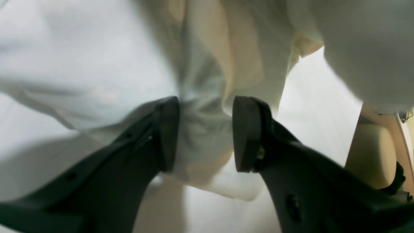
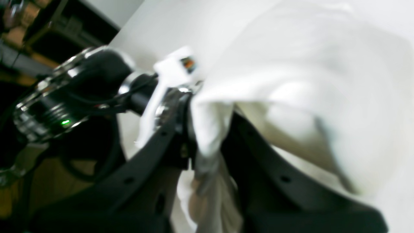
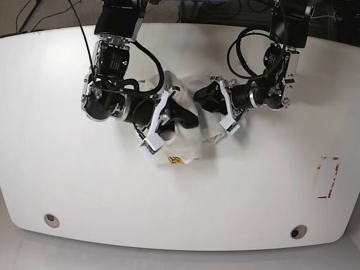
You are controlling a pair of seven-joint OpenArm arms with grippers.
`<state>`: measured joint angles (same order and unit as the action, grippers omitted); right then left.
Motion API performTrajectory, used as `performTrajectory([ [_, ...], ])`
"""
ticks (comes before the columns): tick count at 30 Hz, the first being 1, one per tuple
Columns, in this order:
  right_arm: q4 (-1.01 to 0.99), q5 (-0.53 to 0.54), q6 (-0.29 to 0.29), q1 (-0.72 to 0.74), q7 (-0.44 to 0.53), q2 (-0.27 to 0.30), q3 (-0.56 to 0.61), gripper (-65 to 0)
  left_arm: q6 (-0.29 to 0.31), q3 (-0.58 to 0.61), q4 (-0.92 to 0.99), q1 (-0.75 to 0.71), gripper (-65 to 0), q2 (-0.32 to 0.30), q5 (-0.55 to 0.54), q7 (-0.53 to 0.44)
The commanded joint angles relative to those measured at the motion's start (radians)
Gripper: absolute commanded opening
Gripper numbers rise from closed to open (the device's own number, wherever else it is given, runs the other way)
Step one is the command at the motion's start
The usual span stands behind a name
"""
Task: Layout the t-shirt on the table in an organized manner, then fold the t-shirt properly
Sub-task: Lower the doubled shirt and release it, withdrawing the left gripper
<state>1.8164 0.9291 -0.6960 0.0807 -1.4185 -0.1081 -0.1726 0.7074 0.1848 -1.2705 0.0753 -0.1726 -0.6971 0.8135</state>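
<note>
T-shirt (image 3: 188, 132) bunched, creased mid-table (image 3: 67, 169), small yellow print at hem. Left gripper (image 1: 205, 134) is part open and right gripper (image 2: 208, 136) clamps a fold.

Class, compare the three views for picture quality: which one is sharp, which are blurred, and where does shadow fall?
Base view: sharp and evenly lit, with the table glossy and the t-shirt bunched between the arms. Left wrist view: soft focus, the cloth between the left gripper greyed by shadow. Right wrist view: the blurriest, the right gripper smeared, the cloth washed out pale.
</note>
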Motion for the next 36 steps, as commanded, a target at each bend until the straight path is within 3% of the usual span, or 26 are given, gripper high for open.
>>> performTrajectory([
  [1,0.015,0.037,-0.002,0.02,0.026,0.0,0.0,-48.7,-0.012,-0.001,-0.007,0.008,-39.3,-0.005,0.034,0.023],
  [6,0.015,0.014,-0.002,0.02,0.026,-0.002,-0.005,-22.7,-0.012,0.0,-0.007,0.008,-39.3,-0.002,0.034,0.023],
  [10,0.015,0.02,-0.002,0.02,0.026,-0.006,0.0,-8.2,-0.012,0.002,-0.007,0.008,-39.3,0.0,0.032,0.023],
  [19,0.019,0.058,-0.002,0.02,0.026,0.008,-0.005,-6.0,-0.009,-0.011,-0.048,0.008,-39.3,0.0,0.014,0.022],
  [29,0.019,0.067,-0.002,0.02,0.026,0.097,-0.006,-6.0,-0.009,-0.12,-0.153,0.004,-39.2,0.0,-0.083,0.027],
  [36,0.016,0.064,-0.002,0.017,0.026,0.121,-0.006,-6.0,-0.009,-0.204,-0.222,0.001,-39.0,-0.012,-0.177,0.03],
])
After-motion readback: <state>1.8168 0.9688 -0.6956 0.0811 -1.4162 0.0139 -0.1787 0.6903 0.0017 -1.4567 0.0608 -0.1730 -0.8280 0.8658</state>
